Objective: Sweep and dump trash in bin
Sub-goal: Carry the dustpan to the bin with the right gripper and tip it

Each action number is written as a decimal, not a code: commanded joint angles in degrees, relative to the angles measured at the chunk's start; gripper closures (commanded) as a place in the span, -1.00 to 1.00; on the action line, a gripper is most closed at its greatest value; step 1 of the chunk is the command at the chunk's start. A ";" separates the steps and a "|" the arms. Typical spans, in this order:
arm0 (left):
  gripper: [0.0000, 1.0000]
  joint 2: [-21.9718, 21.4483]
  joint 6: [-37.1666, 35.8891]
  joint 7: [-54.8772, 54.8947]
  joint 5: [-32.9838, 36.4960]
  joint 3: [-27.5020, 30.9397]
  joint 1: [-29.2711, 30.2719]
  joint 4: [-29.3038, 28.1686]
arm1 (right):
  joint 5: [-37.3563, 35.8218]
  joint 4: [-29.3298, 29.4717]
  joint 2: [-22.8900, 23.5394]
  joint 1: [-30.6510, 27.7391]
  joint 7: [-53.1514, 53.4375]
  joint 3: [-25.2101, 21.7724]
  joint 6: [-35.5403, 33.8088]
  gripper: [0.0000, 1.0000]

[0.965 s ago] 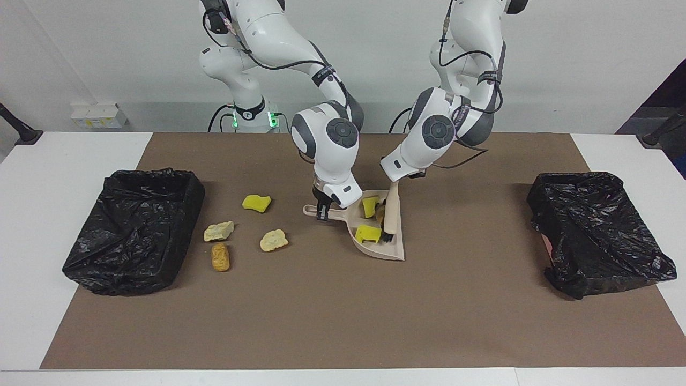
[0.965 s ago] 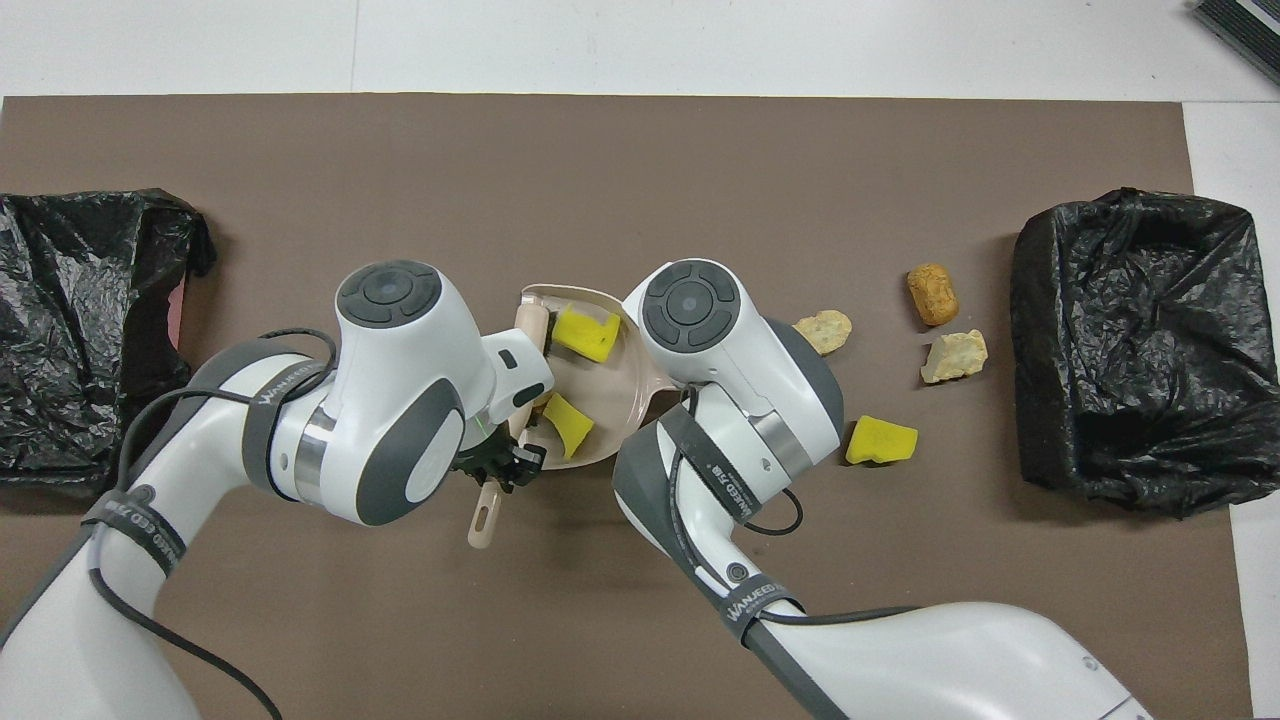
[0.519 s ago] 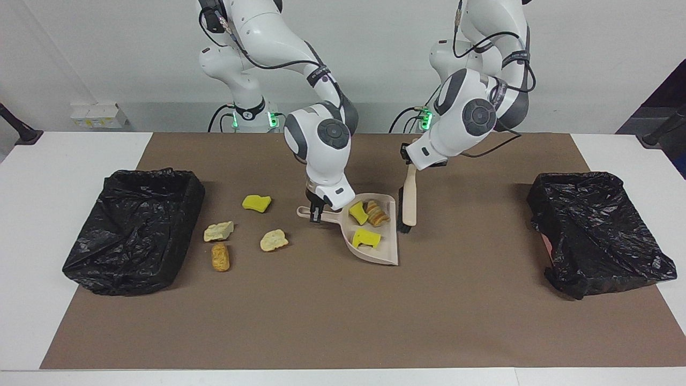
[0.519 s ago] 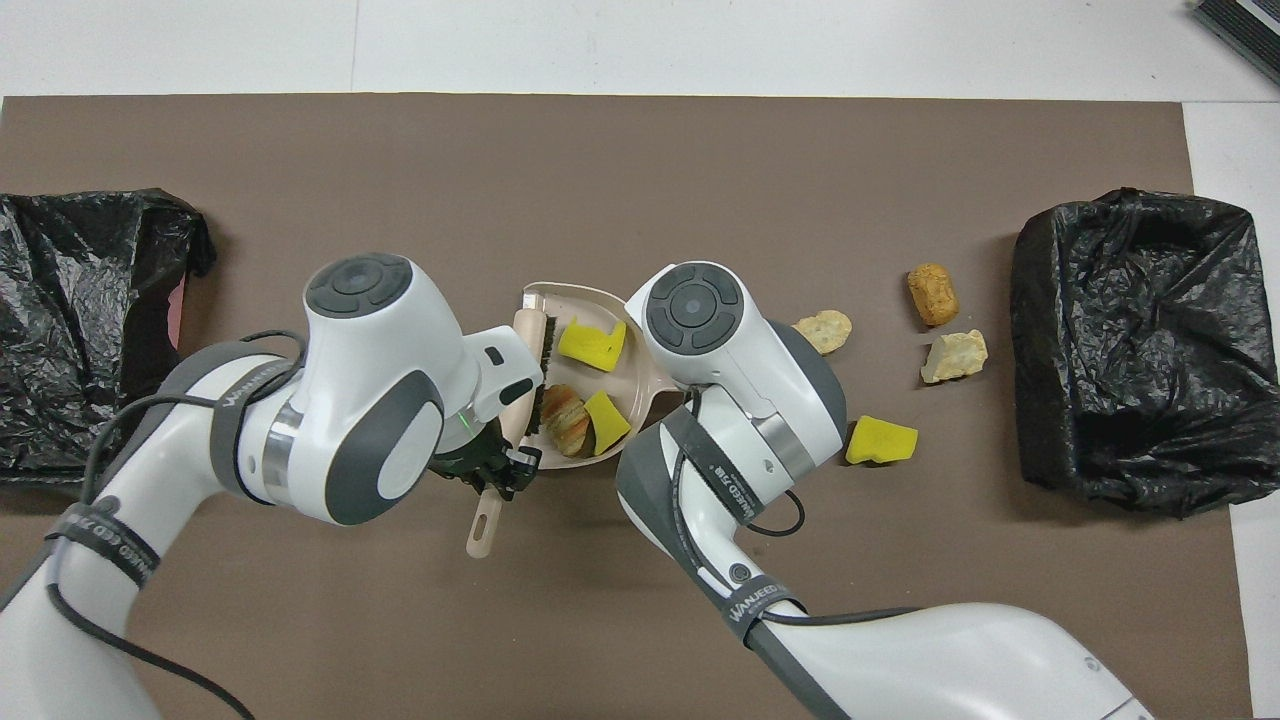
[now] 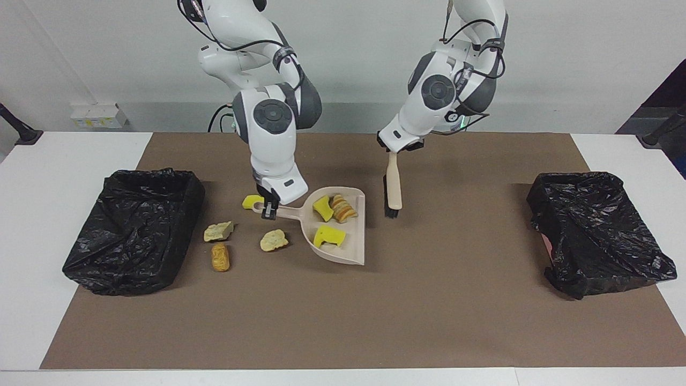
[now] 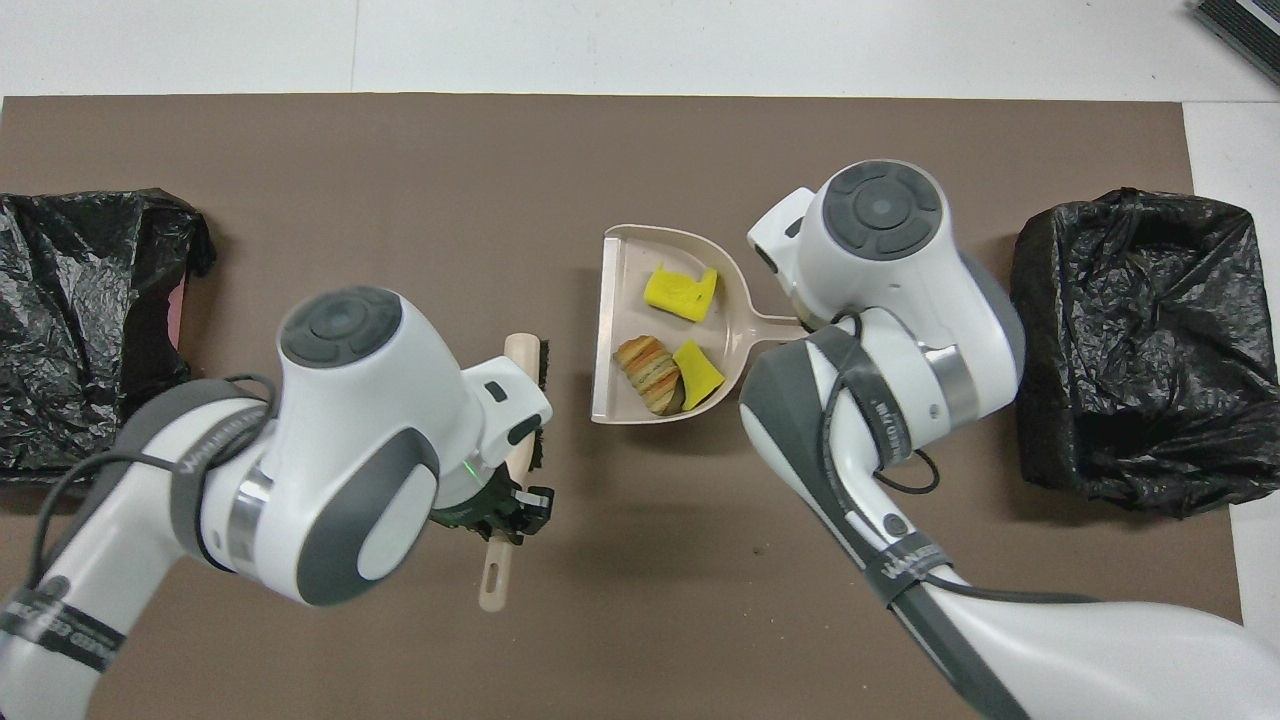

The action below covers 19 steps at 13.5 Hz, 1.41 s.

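arms: glossy white shells | joints: dark grey caps | cables: black, strapped | lights: green

Brown mat (image 5: 343, 321) on white table (image 5: 53, 177) (wall outlet (image 5: 99, 115))

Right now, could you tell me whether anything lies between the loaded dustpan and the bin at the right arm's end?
Yes: four loose scraps lie on the mat between the dustpan and that bin, including a cream lump and a brown piece beside the bin.

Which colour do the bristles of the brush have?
Black; the brush bristles show best in the facing view.
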 commanded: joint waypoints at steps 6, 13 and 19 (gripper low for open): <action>1.00 -2.27 12.69 -15.63 -0.33 0.81 -11.49 -10.42 | -0.88 2.44 -4.27 -19.63 -15.09 0.23 -4.04 1.00; 1.00 -2.45 14.46 -10.27 -0.60 0.81 -10.87 -13.41 | -7.02 2.27 -4.28 -34.68 -20.48 -1.78 3.51 1.00; 1.00 -1.48 16.66 -10.87 -0.60 0.81 -10.78 -13.94 | -23.44 1.74 -5.07 -33.73 -5.74 -3.46 0.01 1.00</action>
